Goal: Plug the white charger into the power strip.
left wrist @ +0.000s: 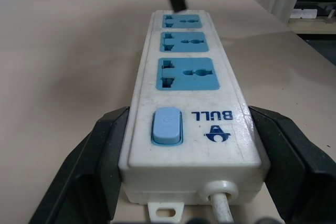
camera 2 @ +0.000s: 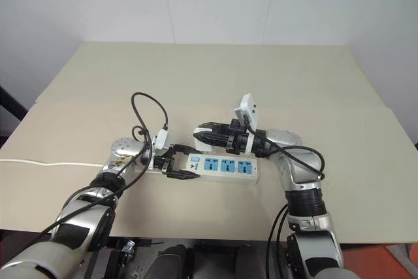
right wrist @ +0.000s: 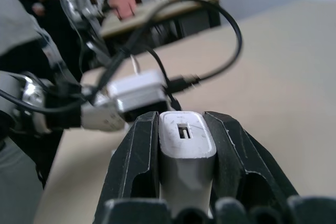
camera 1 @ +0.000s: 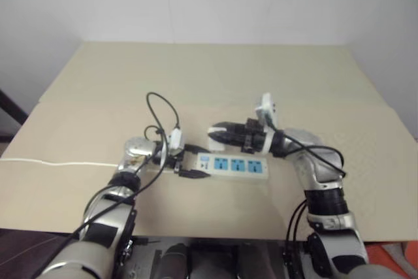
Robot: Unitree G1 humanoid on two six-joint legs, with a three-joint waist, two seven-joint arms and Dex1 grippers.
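The power strip (camera 1: 232, 165) lies flat on the tan table, a white bar with three blue sockets (left wrist: 187, 73) and a blue switch (left wrist: 167, 125). My left gripper (camera 1: 194, 163) is shut on its switch end, one black finger (left wrist: 97, 156) on each long side. The strip's thin white cord (camera 1: 39, 161) runs off to the left. My right gripper (camera 1: 213, 132) points left and hovers just above and behind the strip's switch end. It is shut on the white charger (right wrist: 185, 145), a small block clamped between its pads. Charger and strip are apart.
The tan tabletop (camera 1: 209, 76) stretches far back to a white wall. A black cable (camera 1: 163, 112) loops above my left wrist. The table's near edge (camera 1: 215, 236) runs just below the strip, between my forearms.
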